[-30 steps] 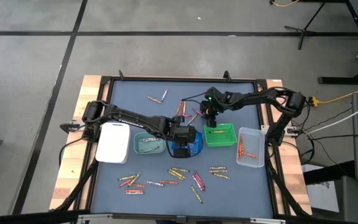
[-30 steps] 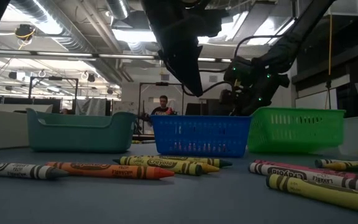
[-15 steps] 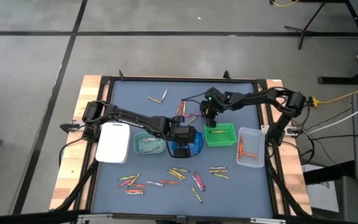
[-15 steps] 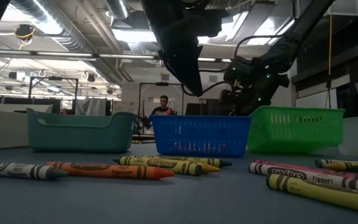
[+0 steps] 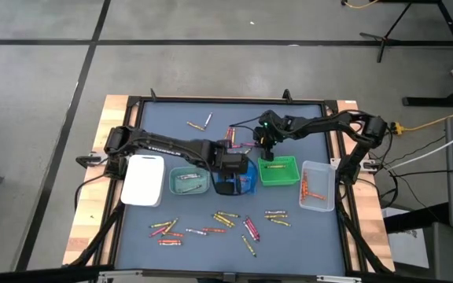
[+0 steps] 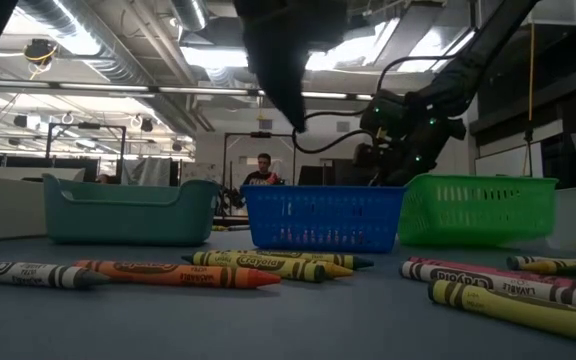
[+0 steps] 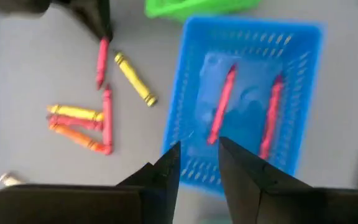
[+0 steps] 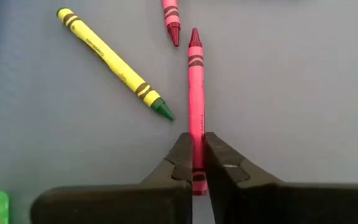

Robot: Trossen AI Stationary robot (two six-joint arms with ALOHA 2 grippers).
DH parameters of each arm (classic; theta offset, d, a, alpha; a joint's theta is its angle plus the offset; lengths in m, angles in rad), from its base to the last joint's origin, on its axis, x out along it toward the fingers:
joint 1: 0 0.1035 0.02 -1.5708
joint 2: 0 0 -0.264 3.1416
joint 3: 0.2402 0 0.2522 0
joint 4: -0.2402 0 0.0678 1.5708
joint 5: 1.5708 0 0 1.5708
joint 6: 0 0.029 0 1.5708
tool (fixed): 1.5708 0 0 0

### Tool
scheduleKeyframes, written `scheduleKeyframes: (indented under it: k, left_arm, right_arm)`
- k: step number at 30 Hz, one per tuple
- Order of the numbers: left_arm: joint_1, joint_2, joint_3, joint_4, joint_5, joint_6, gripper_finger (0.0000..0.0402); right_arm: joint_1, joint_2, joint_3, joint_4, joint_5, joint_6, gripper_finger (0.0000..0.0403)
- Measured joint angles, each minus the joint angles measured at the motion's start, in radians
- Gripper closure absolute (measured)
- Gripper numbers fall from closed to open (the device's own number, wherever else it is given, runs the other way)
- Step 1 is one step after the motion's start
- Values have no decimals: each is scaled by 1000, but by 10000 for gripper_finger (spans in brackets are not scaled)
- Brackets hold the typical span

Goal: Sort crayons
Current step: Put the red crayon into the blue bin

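The right gripper (image 8: 197, 163) pinches a red crayon (image 8: 196, 99) near its butt end — it may pivot or slip — while the left gripper (image 7: 199, 163), fingers apart, apparently holds nothing.

"Crayola" reads on the wrappers of the foreground crayons (image 6: 178, 273) in the low view.

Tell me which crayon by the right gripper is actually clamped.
The pink-red crayon, pinched between the right gripper's fingers; the yellow crayon and the second red one lie free.
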Motion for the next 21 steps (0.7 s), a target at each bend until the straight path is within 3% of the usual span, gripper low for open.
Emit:
scheduleKeyframes:
  k: [9,17,21]
  left_arm:
    - [70,-153,2,-81,-104,54,310]
    - [205,-241,3,-102,-91,111,310]
    - [308,-241,2,-103,-18,113,310]
  right_arm:
    - [0,-84,-3,-30,-2,23,387]
    - [6,-188,-2,-55,-20,68,389]
    - [45,-244,-1,-81,-83,103,387]
